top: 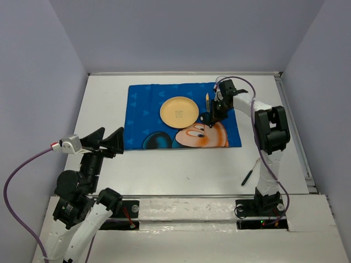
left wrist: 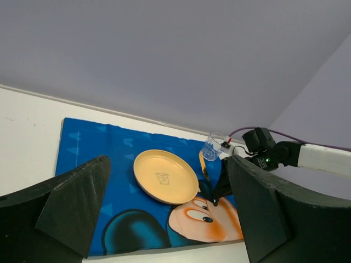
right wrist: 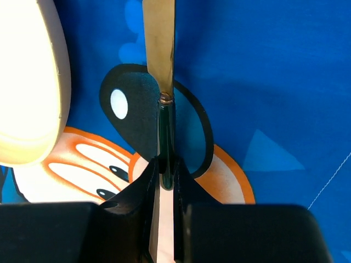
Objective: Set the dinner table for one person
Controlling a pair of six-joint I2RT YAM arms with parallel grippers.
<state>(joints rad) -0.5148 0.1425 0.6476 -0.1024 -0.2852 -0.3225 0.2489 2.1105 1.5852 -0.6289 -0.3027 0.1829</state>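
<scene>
Right wrist view: tool [right wrist: 166, 176] clamps knife [right wrist: 164, 76], blade pointing straight ahead.

No words, brands or numbers are showing clearly enough to read. A small dark mark [top: 179, 114] is sitting at the middle of the yellow plate [top: 169, 111], appearing too small to make out; the blue placemat [top: 143, 109] under that plate is carrying only cartoon artwork

Gold utensil [right wrist: 159, 49] tip cut off
</scene>
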